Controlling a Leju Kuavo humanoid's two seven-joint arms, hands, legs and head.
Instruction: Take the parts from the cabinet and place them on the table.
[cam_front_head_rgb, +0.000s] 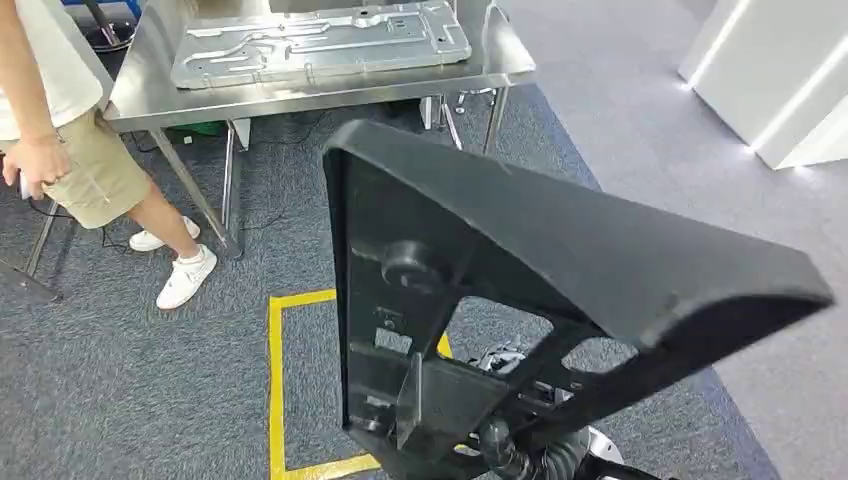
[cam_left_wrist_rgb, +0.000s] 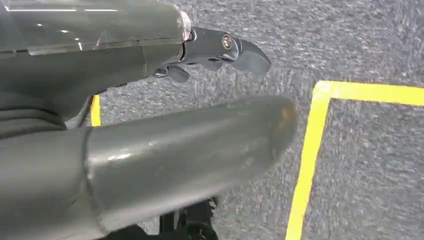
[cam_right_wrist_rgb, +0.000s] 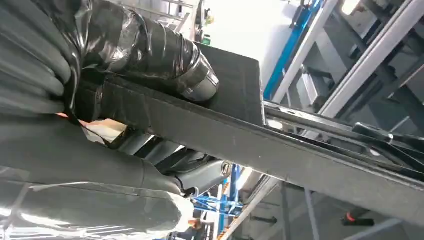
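Observation:
A big black plastic part (cam_front_head_rgb: 560, 250), a flat panel with ribs and cut-outs on its underside, hangs tilted in front of me above the floor. In the right wrist view my right hand (cam_right_wrist_rgb: 145, 50) grips this black part (cam_right_wrist_rgb: 280, 150), the taped thumb lying over its flat face and the other fingers under its edge. My left hand (cam_left_wrist_rgb: 175, 130) hangs over the grey carpet with its thumb and fingers apart and nothing in it. Ahead stands the steel table (cam_front_head_rgb: 500, 65).
A pressed metal sheet (cam_front_head_rgb: 320, 40) lies on the table. A person (cam_front_head_rgb: 70, 150) in shorts and white shoes stands at the table's left end. Yellow tape (cam_front_head_rgb: 275, 380) marks a square on the carpet below me. White panels (cam_front_head_rgb: 780, 80) stand at the far right.

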